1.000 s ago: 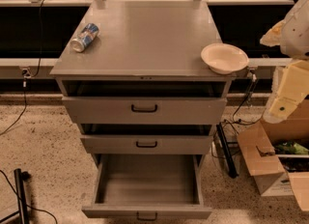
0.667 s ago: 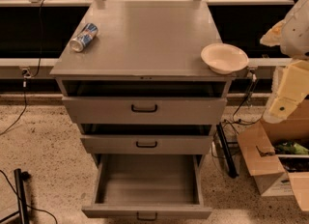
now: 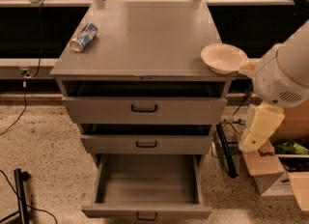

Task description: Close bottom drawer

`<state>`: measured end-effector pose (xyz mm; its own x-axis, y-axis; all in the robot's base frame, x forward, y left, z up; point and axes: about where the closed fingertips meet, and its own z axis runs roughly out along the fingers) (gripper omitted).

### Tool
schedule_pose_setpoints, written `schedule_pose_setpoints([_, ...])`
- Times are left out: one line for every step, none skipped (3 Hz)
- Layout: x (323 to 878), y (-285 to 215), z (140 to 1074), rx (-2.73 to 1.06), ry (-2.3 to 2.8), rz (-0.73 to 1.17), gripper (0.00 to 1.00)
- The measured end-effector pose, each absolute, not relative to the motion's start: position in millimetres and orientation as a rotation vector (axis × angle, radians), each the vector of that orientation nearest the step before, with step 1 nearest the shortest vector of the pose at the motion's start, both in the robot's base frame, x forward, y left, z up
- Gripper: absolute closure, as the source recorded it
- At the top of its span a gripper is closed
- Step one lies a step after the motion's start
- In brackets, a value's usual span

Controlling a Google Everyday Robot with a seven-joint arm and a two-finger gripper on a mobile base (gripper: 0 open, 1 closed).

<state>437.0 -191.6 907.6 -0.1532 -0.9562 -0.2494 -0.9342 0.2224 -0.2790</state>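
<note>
Only the robot arm (image 3: 285,71) has shifted since a second ago: it now sits lower and a little further left, at about 3 o'clock, just right of the grey metal cabinet (image 3: 145,39). The drawers, can and bowl have not moved, so no closing has begun.

Camera view: the cream-coloured gripper (image 3: 260,126) hangs below the arm at about 4 o'clock, holding nothing. It is fully open. The bottom drawer (image 3: 147,187) is at 6 o'clock, pulled fully out, its grey tray bare and its small black handle (image 3: 146,216) at the frame's lower edge. The gripper is well apart from it.

A blue and silver drinks can (image 3: 84,37) lies at 10 o'clock with unreadable lettering, and a cream bowl (image 3: 223,58) sits at 2 o'clock.
</note>
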Motion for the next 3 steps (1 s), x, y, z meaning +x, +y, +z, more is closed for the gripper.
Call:
schedule_pose_setpoints([440.2,-187.5,877.7,-1.75,2.12,-0.092,0.0])
schedule_pose_setpoints([443.6,-180.3,865.9,-1.818,2.109,-0.02,0.0])
schedule_pose_setpoints([446.8,-156.0,795.8,-1.904,2.104,0.177,0.0])
